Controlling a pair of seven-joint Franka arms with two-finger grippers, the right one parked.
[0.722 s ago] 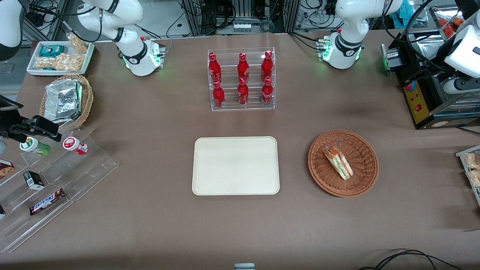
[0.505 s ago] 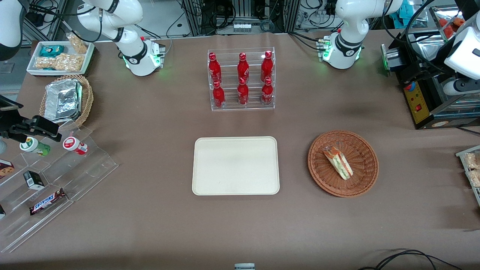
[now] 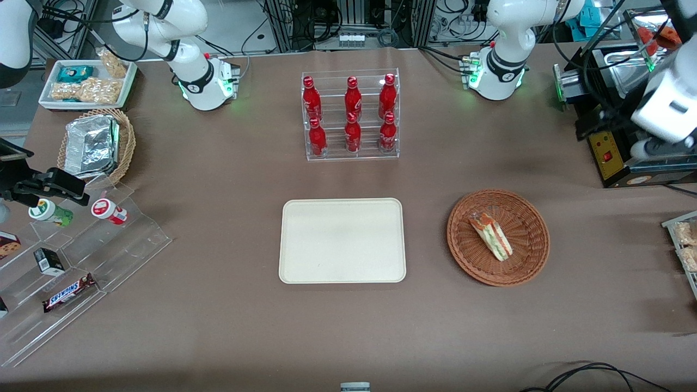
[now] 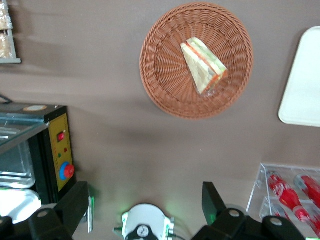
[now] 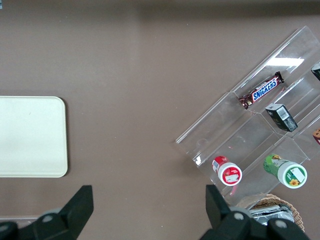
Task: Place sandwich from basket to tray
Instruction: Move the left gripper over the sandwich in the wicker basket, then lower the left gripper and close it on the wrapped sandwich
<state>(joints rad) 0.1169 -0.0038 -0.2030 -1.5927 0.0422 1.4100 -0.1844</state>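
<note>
The sandwich (image 3: 491, 237), a pale wedge with green and red-orange filling, lies in the round reddish-brown basket (image 3: 527, 216) toward the working arm's end of the table. It also shows in the left wrist view (image 4: 204, 66), in the basket (image 4: 160, 65). The cream tray (image 3: 342, 240) lies beside the basket at the table's middle, with nothing on it; its corner shows in the left wrist view (image 4: 305, 85). My left gripper (image 4: 144, 200) is open and empty. It hangs high over the working arm's end of the table, farther from the front camera than the basket and well apart from it.
A clear rack of red bottles (image 3: 351, 114) stands farther from the front camera than the tray. A black machine with a yellow panel (image 3: 609, 148) sits near the gripper. A stepped acrylic stand with snacks (image 3: 81, 245) and a tan basket with foil (image 3: 95, 144) lie toward the parked arm's end.
My left arm's hand has swung nearer to the front camera and a little toward the basket. The sandwich, basket and tray have not moved.
</note>
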